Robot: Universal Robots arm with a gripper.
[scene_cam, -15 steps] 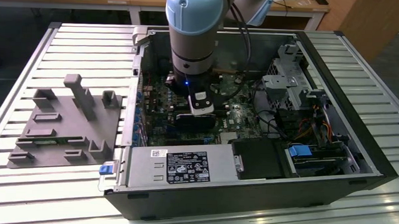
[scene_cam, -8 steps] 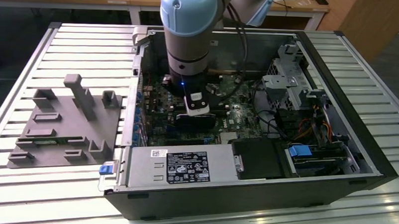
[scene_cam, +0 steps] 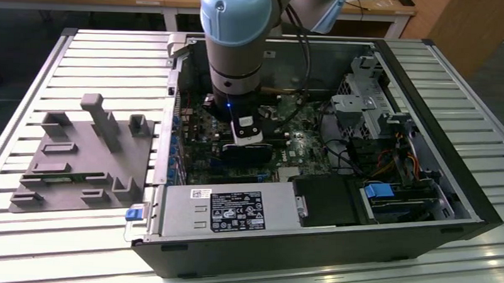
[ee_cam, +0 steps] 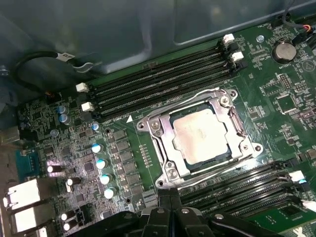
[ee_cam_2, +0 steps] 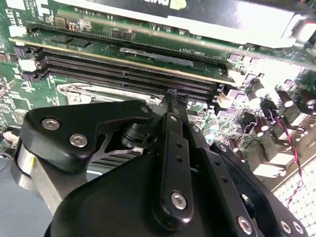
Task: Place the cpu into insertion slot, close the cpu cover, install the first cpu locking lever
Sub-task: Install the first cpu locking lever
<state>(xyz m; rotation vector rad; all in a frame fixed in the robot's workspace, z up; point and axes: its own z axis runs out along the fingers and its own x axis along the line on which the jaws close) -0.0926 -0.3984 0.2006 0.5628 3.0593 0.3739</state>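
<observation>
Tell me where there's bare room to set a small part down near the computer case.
The slatted table is bare beyond the grey fixture block, towards the exterior view's left and far edge. Inside the case, around the cpu, memory slots and cables crowd everything.

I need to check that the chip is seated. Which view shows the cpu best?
The first wrist view: the cpu lies flat in its socket, framed by the cpu cover. In the exterior view the arm blocks it; in the second wrist view the gripper does.

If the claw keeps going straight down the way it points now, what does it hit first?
Most likely the socket edge: in the first wrist view the claw sits just beside the cpu cover, which lies flat around the cpu. A wire locking lever runs along that side, so it may touch first; depth is unclear.
</observation>
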